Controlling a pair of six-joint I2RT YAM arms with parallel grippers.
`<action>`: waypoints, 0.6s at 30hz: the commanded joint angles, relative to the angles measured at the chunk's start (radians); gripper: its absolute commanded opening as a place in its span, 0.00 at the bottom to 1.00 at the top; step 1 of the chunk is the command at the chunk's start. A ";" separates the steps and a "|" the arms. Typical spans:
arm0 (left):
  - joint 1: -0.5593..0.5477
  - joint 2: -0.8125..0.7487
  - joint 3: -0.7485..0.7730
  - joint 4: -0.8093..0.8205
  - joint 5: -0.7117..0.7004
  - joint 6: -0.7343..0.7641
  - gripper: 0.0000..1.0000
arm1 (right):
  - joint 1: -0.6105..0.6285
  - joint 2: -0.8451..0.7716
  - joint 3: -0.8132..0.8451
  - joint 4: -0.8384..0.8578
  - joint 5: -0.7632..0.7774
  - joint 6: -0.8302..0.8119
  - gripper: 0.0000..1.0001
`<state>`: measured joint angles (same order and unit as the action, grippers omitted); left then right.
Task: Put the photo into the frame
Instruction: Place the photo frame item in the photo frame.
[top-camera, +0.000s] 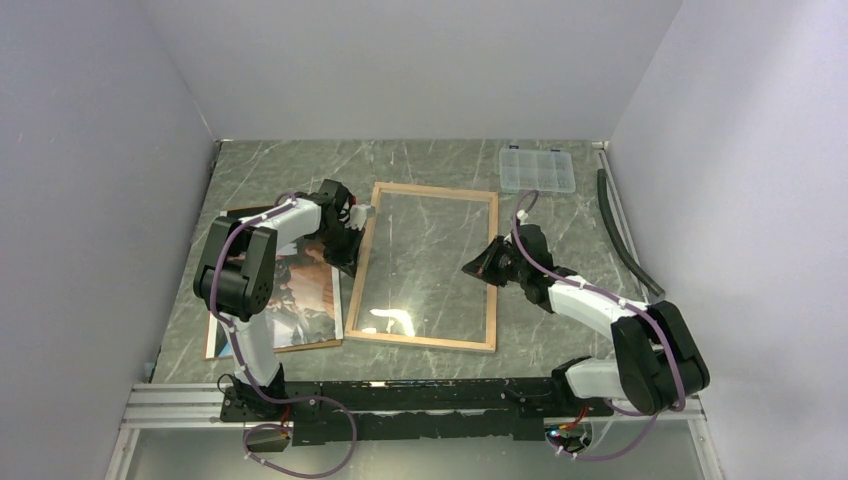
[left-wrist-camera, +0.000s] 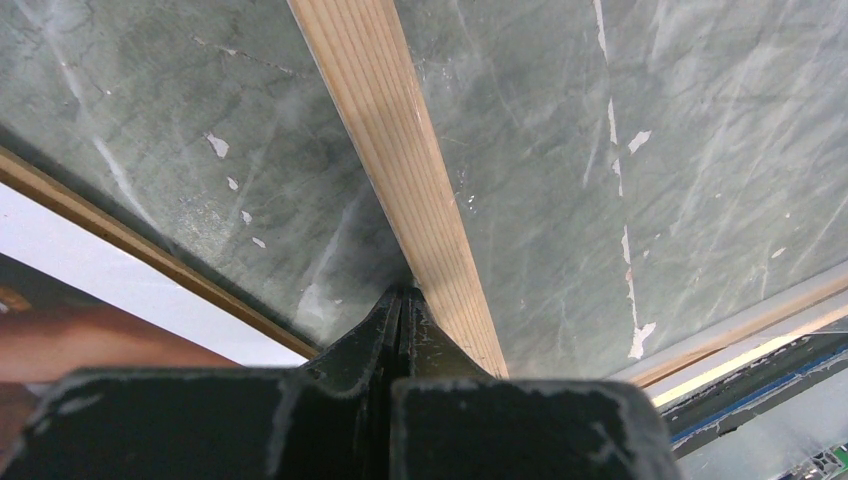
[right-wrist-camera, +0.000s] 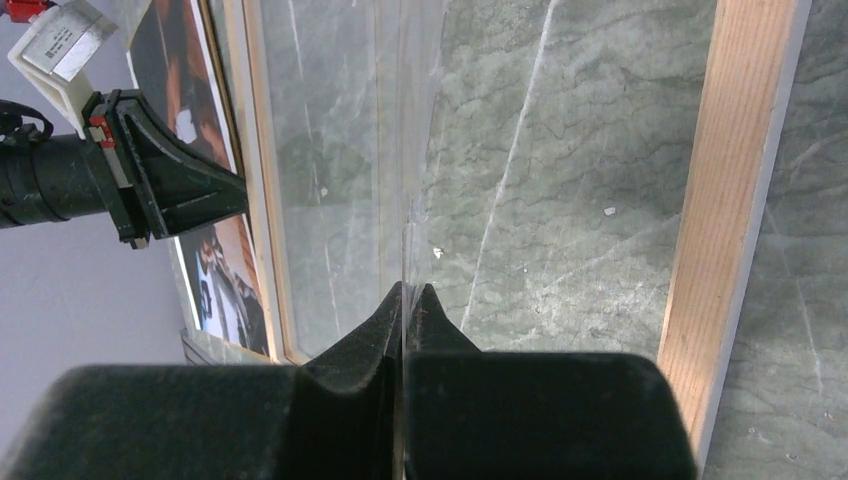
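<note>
My left jaws (left-wrist-camera: 403, 298) are pressed shut with nothing between them, their tips against the left rail of the frame (top-camera: 432, 190). The frame lies wood side up in the middle of the surface (top-camera: 270, 170). My right jaws (right-wrist-camera: 405, 298) pinch the edge of its clear pane (right-wrist-camera: 330, 150). The photo (top-camera: 305, 290) lies picture up on a brown panel (top-camera: 300, 346) near the left edge.

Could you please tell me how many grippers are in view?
2: left gripper at the frame's left side; right gripper over the pane, near its right side.
</note>
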<state>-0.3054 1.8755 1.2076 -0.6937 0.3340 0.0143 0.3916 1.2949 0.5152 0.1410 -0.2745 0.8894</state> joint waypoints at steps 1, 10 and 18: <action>-0.031 0.001 0.012 0.029 0.043 0.002 0.03 | 0.023 0.032 0.015 0.064 -0.054 -0.003 0.00; -0.041 0.014 0.017 0.034 0.051 -0.005 0.03 | 0.033 0.073 0.037 0.092 -0.062 0.024 0.00; -0.040 -0.001 0.022 0.029 0.029 0.001 0.03 | 0.035 0.041 0.059 -0.031 -0.018 -0.037 0.16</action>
<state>-0.3119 1.8755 1.2121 -0.6991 0.3157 0.0147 0.3916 1.3560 0.5220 0.1364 -0.2569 0.8879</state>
